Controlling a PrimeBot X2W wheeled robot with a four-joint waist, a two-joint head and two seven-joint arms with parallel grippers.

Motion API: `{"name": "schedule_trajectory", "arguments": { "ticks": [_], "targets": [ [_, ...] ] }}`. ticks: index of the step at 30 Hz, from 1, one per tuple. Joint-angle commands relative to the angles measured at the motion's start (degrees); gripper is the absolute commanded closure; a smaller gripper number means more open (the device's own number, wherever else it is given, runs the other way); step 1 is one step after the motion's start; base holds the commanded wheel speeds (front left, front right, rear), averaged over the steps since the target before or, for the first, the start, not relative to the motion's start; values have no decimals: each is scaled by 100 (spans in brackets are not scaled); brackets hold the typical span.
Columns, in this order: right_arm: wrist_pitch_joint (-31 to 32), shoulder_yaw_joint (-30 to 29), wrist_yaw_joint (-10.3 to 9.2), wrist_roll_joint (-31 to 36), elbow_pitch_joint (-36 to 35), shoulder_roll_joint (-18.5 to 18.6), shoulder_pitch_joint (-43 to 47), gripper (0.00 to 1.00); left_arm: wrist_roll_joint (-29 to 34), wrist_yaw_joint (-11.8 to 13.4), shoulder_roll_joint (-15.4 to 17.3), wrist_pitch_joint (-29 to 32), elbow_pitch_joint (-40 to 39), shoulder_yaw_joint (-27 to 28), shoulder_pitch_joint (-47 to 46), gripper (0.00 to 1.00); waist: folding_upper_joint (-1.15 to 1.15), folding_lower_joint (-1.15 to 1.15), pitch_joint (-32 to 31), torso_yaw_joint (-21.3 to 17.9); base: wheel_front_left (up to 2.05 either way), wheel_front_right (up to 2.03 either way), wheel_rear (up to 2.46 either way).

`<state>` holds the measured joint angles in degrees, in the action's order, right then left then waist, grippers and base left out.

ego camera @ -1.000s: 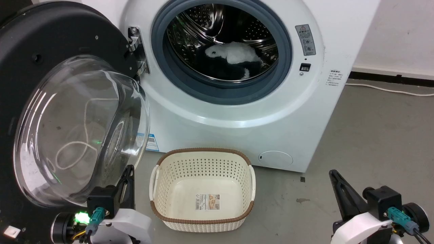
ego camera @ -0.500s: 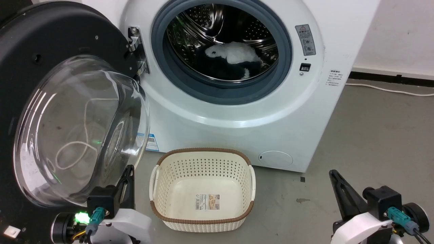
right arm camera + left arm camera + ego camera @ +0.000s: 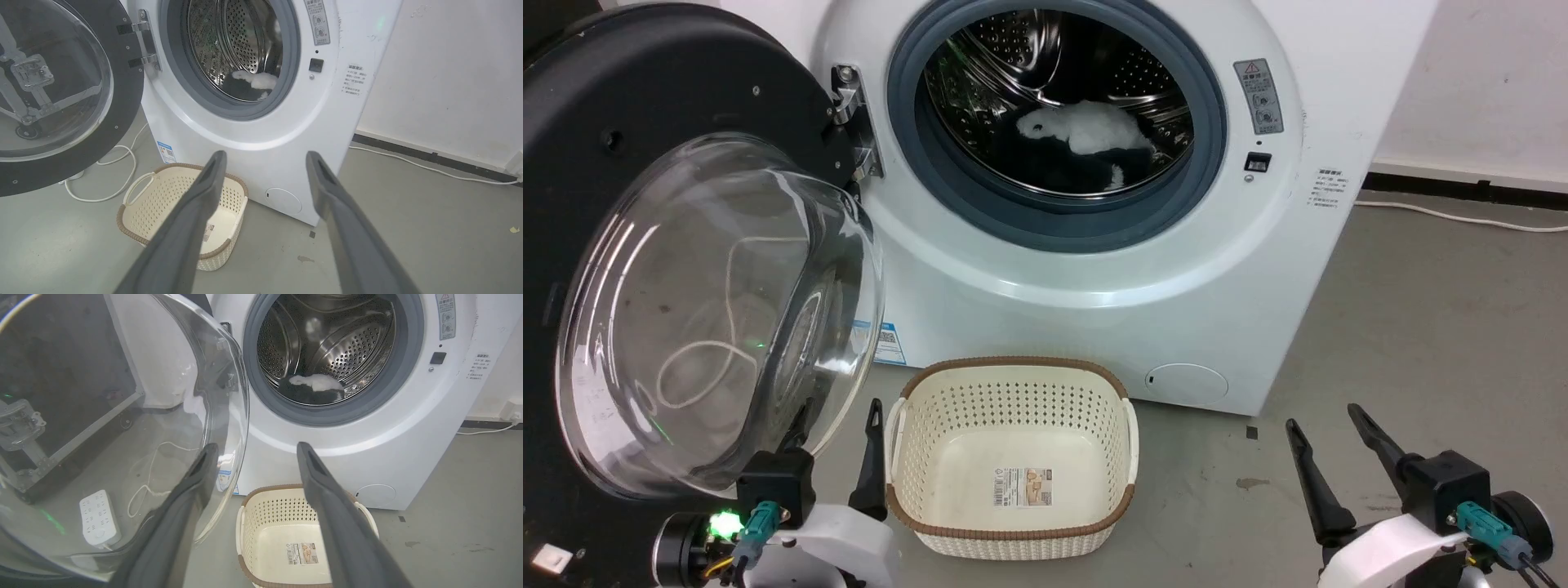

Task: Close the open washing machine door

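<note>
washing machine door [image 3: 686, 286] wide open, just beside left gripper [image 3: 837, 416], jaws spread

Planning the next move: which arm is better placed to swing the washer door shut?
Left, probably. The left gripper, open, sits beside the glass of the door; the right gripper, also open, is over the floor, far from it.

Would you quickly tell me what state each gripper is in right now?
Left gripper: open, holding nothing.
Right gripper: open, holding nothing.
</note>
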<state>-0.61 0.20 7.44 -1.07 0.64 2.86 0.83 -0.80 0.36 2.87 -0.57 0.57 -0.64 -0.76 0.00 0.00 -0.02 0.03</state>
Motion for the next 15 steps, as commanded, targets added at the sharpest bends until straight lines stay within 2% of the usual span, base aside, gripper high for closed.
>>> {"name": "schedule_trajectory", "arguments": {
  "ticks": [1,6,7,8,9,15],
  "targets": [
    [-51,13,0,-68,30,0,52,0,-73,3,0,-52,26,-21,33,0,0,0,-1,2,0,0,0],
    [-110,27,1,-148,56,0,86,0,-141,0,0,-113,60,-67,45,0,0,0,-2,6,0,0,0],
    [-122,30,1,-165,62,0,93,0,-156,-1,0,-125,67,-75,47,19,0,0,-2,7,0,0,0],
    [-134,33,1,-182,67,0,100,0,-168,-1,0,-137,72,-83,49,79,0,0,-3,8,0,0,0],
    [-146,37,1,-198,74,0,107,0,-185,-6,0,-149,77,-92,50,100,0,0,-3,10,0,0,0],
    [-218,49,1,-303,114,0,151,0,-278,-48,0,-222,-5,-124,52,100,0,0,-4,34,0,0,0]
  ]
}}
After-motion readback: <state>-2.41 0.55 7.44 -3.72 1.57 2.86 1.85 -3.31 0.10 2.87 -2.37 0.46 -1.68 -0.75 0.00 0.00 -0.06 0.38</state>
